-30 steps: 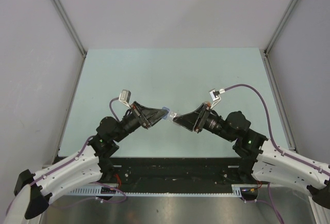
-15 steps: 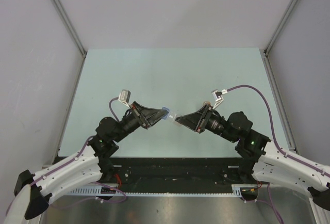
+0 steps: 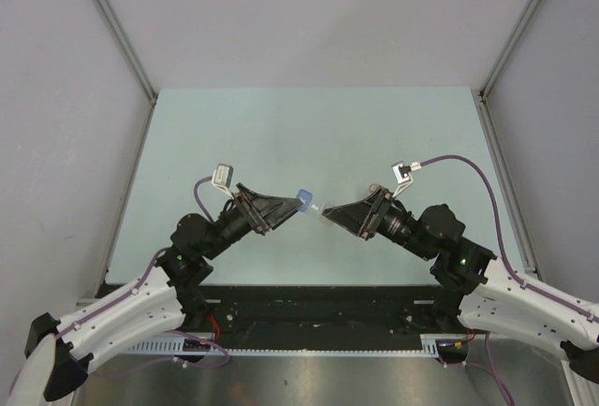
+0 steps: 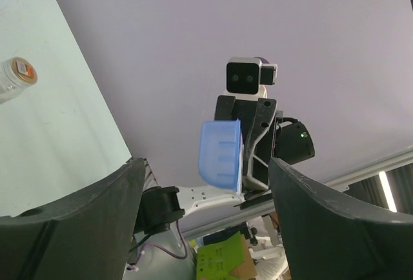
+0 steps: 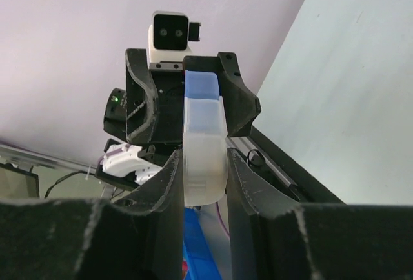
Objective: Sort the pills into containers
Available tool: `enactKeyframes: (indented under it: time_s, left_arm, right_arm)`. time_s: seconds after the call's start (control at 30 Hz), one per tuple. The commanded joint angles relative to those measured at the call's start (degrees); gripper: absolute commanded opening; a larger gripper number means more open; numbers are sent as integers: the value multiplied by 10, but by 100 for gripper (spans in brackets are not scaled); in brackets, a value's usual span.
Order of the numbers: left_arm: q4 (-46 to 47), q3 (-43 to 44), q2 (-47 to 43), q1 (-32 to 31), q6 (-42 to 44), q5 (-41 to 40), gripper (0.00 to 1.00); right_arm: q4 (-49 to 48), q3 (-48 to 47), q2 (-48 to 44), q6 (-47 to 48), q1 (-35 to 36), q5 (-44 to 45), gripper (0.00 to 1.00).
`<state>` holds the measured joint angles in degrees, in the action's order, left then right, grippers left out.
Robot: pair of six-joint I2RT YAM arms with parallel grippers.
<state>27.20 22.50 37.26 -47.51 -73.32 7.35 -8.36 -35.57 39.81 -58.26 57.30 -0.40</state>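
Over the lower middle of the pale green table (image 3: 309, 125) both my arms meet nose to nose in mid-air. A second ago my left tool (image 3: 298, 202) was clamped tight on the cap end of the vial. Now its fingers stand wide apart, and in the left wrist view neither black finger touches anything. The two tools also stand slightly farther apart in the overhead frame than they did half a second ago.

My right tool (image 5: 205, 157) has narrowed onto the slim clear plastic vial (image 5: 205, 135) and pinches its body from both sides, so the vial hangs above the table in that grip alone. The ribbed blue cap (image 4: 221, 154) looks to sit on the vial's far end, pointing into the open left tool. I judge the handover done: the right arm now carries the vial.

The stubby round clear jar with an orange-tan top (image 4: 16, 77) rests on the table at the upper left of the left wrist view, well apart from both tools. I can make out no loose pills, so no sorting shows yet.
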Motion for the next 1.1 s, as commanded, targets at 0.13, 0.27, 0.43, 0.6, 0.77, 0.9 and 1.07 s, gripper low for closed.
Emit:
enactKeyframes:
  time_s: [0.13, 0.27, 0.43, 0.6, 0.77, 0.9, 1.07]
  left_arm:
    - [11, 35, -10, -43, 81, -9, 75]
    - [14, 42, -10, -58, 92, -32, 70]
    - [23, 47, 6, -61, 89, -32, 62]
    - [37, 53, 29, -69, 89, -34, 59]
    - [49, 55, 41, -72, 87, -38, 55]
    - [57, 54, 45, -72, 85, -44, 50]
    - [65, 57, 50, -72, 85, -47, 48]
  right_arm:
    - [-27, -7, -16, -18, 0, 55, 0]
    - [-33, -6, -11, -23, 0, 52, 0]
    - [-35, -7, -9, -26, 0, 49, 0]
    - [-40, -6, -9, -26, 0, 47, 0]
    - [-45, -7, -5, -26, 0, 40, 0]
    - [-46, -7, -6, -26, 1, 39, 0]
    - [-48, -7, -3, -26, 1, 36, 0]
